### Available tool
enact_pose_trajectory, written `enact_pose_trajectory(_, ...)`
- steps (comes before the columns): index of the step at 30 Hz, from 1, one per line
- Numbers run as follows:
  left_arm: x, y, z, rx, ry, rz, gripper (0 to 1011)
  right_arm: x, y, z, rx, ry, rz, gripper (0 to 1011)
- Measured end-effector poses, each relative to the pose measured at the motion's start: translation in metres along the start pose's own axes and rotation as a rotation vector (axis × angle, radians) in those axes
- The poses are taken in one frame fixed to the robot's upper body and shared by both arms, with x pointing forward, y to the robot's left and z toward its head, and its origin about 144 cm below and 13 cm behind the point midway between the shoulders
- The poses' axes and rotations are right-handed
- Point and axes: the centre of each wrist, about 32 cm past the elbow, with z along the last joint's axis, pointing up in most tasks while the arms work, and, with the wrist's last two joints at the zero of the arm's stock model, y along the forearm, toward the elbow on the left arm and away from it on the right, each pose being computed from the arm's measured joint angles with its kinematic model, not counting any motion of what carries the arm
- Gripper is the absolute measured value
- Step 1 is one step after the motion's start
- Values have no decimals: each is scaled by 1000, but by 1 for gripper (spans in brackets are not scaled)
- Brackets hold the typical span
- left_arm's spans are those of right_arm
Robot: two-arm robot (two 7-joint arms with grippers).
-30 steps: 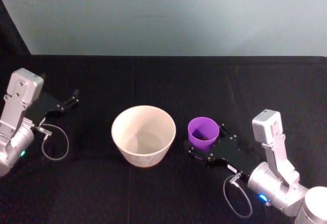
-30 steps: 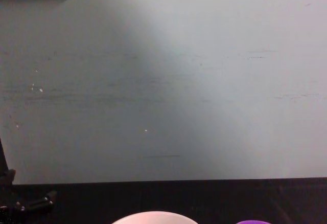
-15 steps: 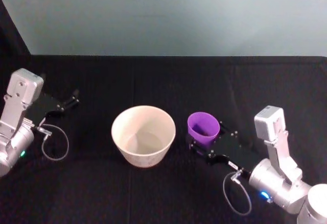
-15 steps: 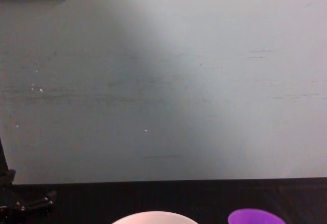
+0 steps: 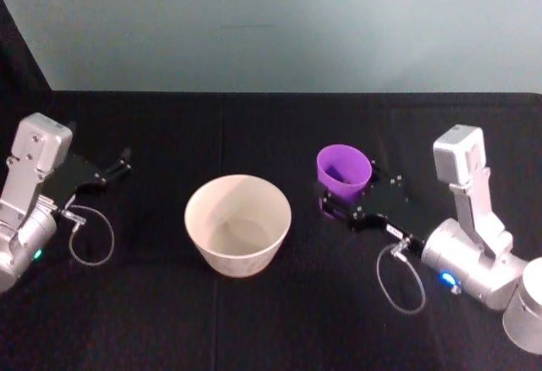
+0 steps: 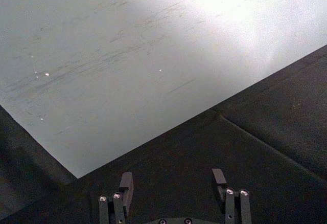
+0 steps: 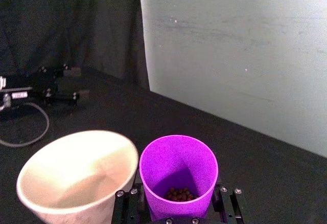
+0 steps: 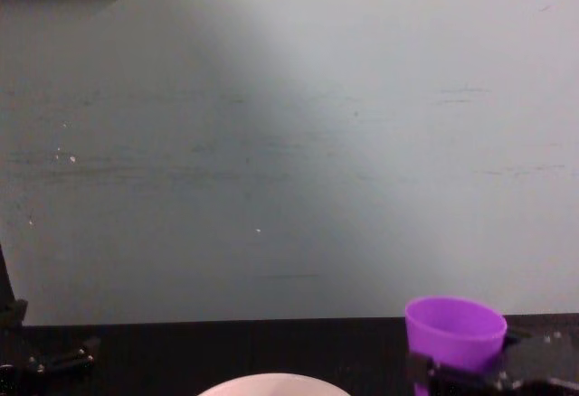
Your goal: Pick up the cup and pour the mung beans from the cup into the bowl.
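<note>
The purple cup (image 5: pixel 344 172) is lifted off the table, upright, with my right gripper (image 5: pixel 349 200) shut around its lower part. Small dark mung beans (image 7: pixel 176 194) lie at the cup's (image 7: pixel 178 174) bottom. The chest view has the cup (image 8: pixel 454 330) at the lower right, above the black fingers (image 8: pixel 452 381). The white bowl (image 5: pixel 238 223) stands on the black table to the left of the cup, and it looks empty; its rim (image 8: pixel 271 383) peeks in at the chest view's bottom edge. My left gripper (image 5: pixel 124 163) rests open at the far left of the table, nothing between its fingers (image 6: pixel 125 185).
A black cloth (image 5: pixel 271 125) covers the table, backed by a pale wall (image 5: pixel 279 24). A loose cable loop (image 5: pixel 89 240) hangs by the left arm and another cable loop (image 5: pixel 400 282) by the right arm.
My right gripper has raised the cup from the table, up and slightly away from me. The bowl and the left arm have stayed put.
</note>
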Motion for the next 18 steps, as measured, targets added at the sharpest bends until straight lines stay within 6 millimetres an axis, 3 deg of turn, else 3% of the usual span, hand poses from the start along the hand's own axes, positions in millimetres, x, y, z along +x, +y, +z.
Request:
enact_pose_trajectory(11,0,0,0,0,0,0,1000,14,11,24,13,16,10,718)
enact_pose_trajectory(18,0,0,0,0,0,0,1000,14,13,26,8,25,17,718)
